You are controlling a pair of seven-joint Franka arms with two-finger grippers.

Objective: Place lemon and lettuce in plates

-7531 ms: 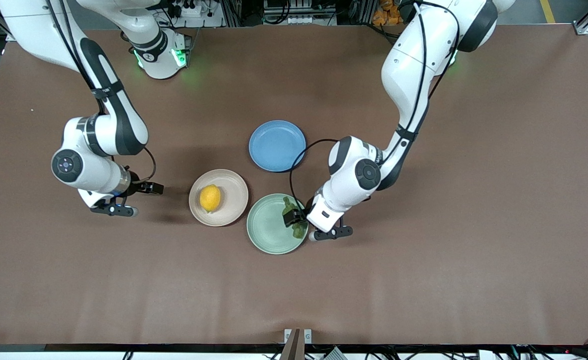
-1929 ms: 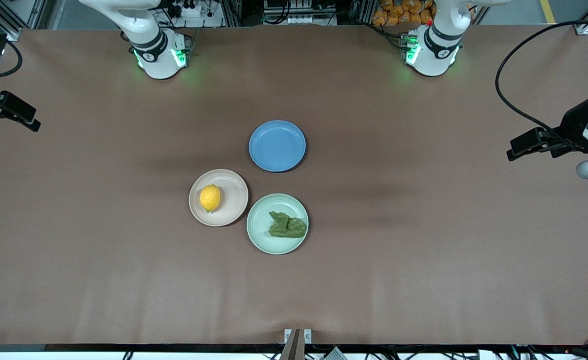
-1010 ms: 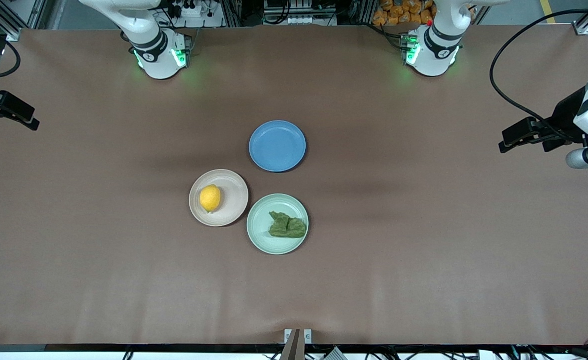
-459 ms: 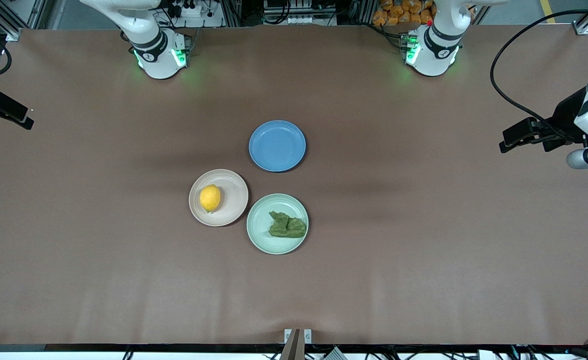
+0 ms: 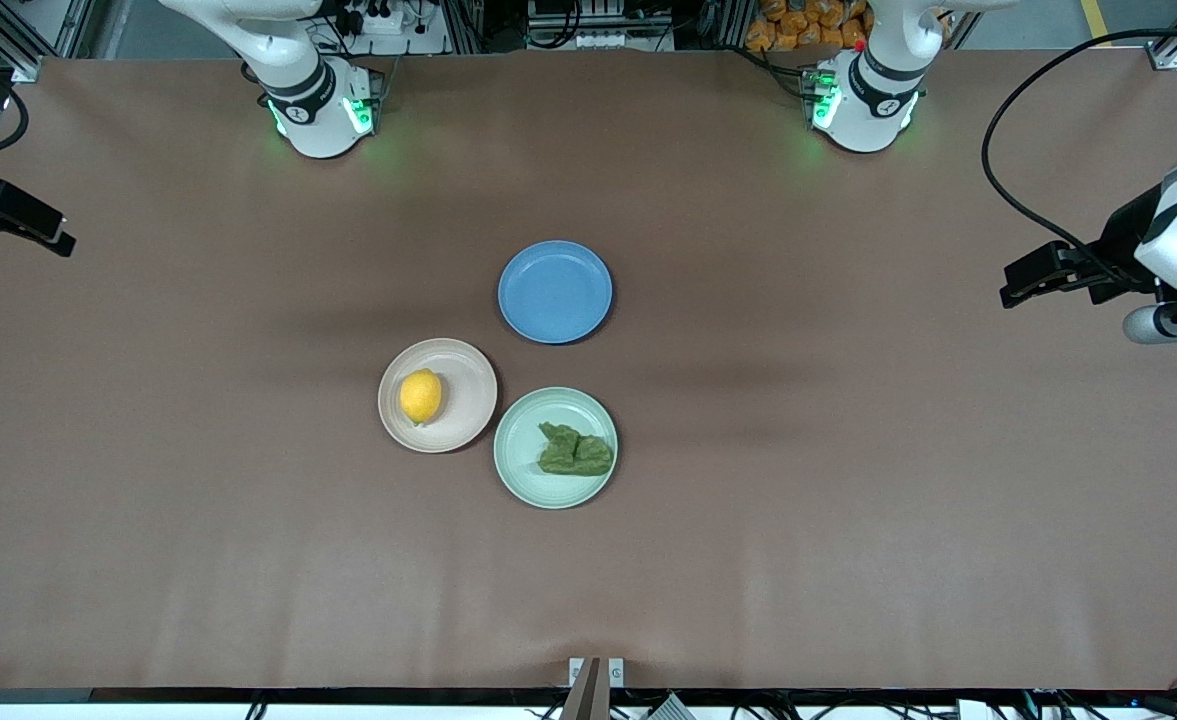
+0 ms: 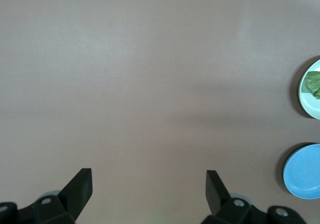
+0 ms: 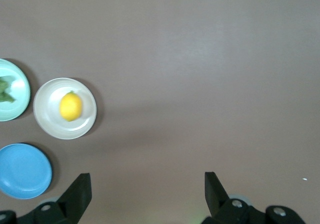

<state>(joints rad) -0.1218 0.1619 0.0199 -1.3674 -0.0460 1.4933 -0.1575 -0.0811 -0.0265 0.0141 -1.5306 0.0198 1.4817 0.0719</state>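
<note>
Brown table (image 5: 848, 520) — evenly lit, metal framing (image 5: 1176, 45)

The worktop (image 5: 848, 500) wears a matt brown covering, smooth with faint creases. The beige plate (image 5: 463, 375), mint plate (image 5: 523, 460) and blue plate (image 5: 555, 292) look matt and smooth. The lemon (image 5: 420, 396) has a slightly shiny skin; the lettuce (image 5: 574, 452) is wrinkled and dull.

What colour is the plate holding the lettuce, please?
Pale mint green plate, lettuce on it; clearest in the front view.

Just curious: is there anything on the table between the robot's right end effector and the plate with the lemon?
No. The right wrist view shows only bare brown table between the right end effector and the beige plate holding the lemon.
</note>
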